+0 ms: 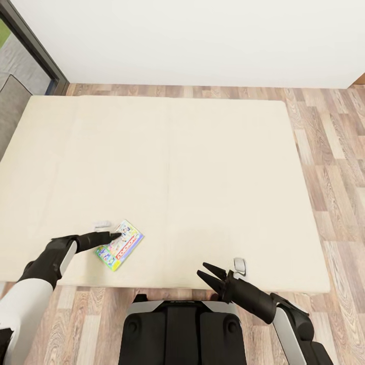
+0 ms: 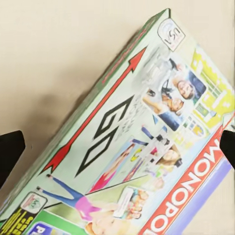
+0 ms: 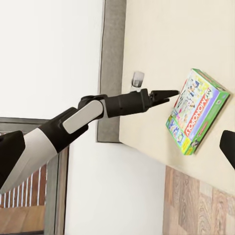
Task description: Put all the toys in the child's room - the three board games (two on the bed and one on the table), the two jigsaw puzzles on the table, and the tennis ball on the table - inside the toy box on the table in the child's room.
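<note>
One board game, the purple-green Monopoly box (image 1: 119, 245), lies flat on the cream bed (image 1: 203, 167) near its front edge. My left gripper (image 1: 116, 235) is open and hovers just over the box's left end, fingertips pointing at it. In the left wrist view the box (image 2: 142, 147) spans the space between the two spread fingertips (image 2: 10, 152). The right wrist view shows the box (image 3: 197, 110) with the left gripper (image 3: 169, 93) close above it, apart from it. My right gripper (image 1: 209, 274) is open and holds nothing, over the bed's front edge to the right.
Two small grey-white parts are mounted on my wrists, one beside each gripper (image 1: 239, 265). Wood-plank floor (image 1: 334, 167) runs right of the bed. A dark window frame (image 1: 35, 45) stands at the back left.
</note>
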You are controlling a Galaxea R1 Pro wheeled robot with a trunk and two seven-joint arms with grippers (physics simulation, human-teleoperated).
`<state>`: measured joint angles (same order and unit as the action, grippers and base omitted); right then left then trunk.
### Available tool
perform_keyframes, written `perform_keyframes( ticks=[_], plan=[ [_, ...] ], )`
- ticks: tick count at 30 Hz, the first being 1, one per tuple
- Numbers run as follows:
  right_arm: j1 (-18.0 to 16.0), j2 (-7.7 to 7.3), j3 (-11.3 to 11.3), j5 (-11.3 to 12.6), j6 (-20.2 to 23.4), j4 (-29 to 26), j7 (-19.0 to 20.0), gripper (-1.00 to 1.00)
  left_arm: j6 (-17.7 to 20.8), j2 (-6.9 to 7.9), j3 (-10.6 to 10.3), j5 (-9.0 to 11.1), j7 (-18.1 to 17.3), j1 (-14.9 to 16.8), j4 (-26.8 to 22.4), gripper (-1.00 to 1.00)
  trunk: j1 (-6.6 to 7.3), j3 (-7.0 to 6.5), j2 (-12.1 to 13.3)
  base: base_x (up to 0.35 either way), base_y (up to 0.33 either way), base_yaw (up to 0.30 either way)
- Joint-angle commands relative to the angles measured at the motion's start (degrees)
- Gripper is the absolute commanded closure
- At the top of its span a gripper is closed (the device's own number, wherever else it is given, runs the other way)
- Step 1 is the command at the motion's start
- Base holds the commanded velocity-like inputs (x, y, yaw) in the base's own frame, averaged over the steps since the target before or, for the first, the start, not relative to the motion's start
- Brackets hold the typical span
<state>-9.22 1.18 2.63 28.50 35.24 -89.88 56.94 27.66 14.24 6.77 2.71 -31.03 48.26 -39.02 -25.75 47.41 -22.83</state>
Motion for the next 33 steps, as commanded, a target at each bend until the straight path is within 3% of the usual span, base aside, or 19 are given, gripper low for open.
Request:
perform_keyframes(
  ticks=[1,21,33],
  plan=[
    [0.0,0.03,0.1,0.2,0.4,0.0,0.1,-1.00,0.5,-0.08,-0.2,0.3,-0.2,0.0,0.0,-1.00,-0.03,0.08,-0.1,0.000,0.000,0.000],
    [0.0,0.03,0.0,0.2,0.4,0.0,0.1,-1.00,-0.4,-0.06,-4.7,0.3,-0.7,0.1,0.5,-1.00,-0.03,0.58,-0.1,0.000,0.000,0.000],
    [-0.1,0.05,-0.1,0.3,0.4,0.0,0.1,-1.00,-0.8,0.24,-5.0,0.3,-0.3,0.1,0.9,-1.00,-0.03,0.58,-0.1,0.000,0.000,0.000]
  ],
)
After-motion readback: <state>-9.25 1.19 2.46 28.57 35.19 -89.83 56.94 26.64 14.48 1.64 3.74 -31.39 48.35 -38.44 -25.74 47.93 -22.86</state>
